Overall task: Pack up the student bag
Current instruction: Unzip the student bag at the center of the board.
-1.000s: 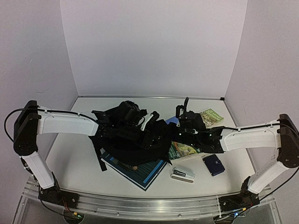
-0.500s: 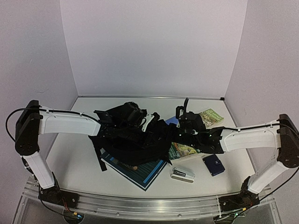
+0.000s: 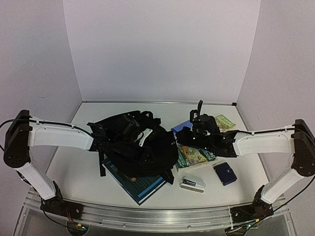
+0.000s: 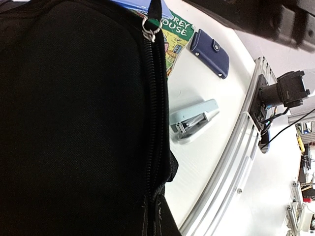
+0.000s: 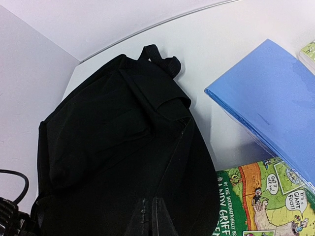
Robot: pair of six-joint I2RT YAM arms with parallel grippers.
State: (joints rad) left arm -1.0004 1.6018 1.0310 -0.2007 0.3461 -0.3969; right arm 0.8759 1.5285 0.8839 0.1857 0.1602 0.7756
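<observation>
The student bag [image 3: 133, 152] is a black fabric backpack lying left of the table's middle, partly over a teal book [image 3: 142, 186]. In the left wrist view the student bag [image 4: 74, 113] fills the left side. Its zipper [image 4: 150, 103] runs down into my left gripper [image 4: 156, 211], which is shut on the fabric there. From above, the left gripper [image 3: 146, 142] rests on the bag's top. My right gripper [image 3: 180, 138] is at the bag's right edge. In the right wrist view the right gripper [image 5: 151, 212] is shut, and a taut crease in the bag [image 5: 113, 147] runs away from its tips.
Right of the bag lie a green comic book [image 3: 195, 156], a blue folder [image 5: 275, 103] and another green book [image 3: 224, 122]. A pale stapler [image 3: 192, 183] and a navy wallet [image 3: 225, 173] sit near the front right. The metal rail [image 3: 157, 216] runs along the near edge.
My left gripper has shut on the bag and drawn back to the left. The bag slid left with it, away from the comic book. The right gripper stayed shut.
</observation>
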